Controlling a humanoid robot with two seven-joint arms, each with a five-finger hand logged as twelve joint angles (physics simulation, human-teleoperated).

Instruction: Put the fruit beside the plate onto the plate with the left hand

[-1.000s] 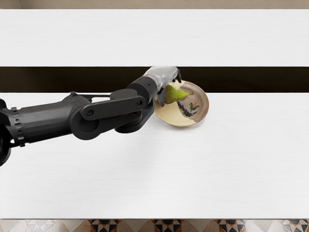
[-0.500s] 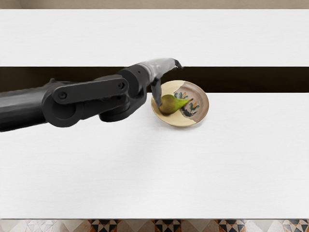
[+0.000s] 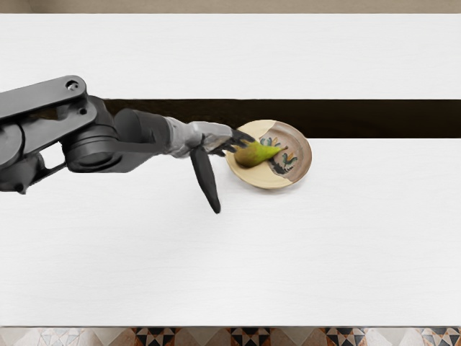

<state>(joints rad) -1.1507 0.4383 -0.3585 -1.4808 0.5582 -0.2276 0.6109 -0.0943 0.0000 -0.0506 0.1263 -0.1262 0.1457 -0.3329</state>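
Note:
A green pear (image 3: 255,153) lies on its side on the round tan plate (image 3: 287,176), stem pointing right toward the plate's painted pattern. My left hand (image 3: 216,155) reaches in from the left and sits just left of the plate, open, with its fingers spread. One long dark finger (image 3: 206,181) points down over the white table, and shorter fingertips lie at the pear's left end. Nothing is held. No right arm shows in the head view.
The plate stands at the far edge of the near white table (image 3: 230,252), beside a dark gap (image 3: 360,119). A second white surface (image 3: 230,54) lies beyond the gap. Patterned floor (image 3: 252,337) shows along the bottom.
The pear went from my left hand's grasp onto the plate. The hand then let go, opened and drew back to the left, with the arm swinging away from the plate.

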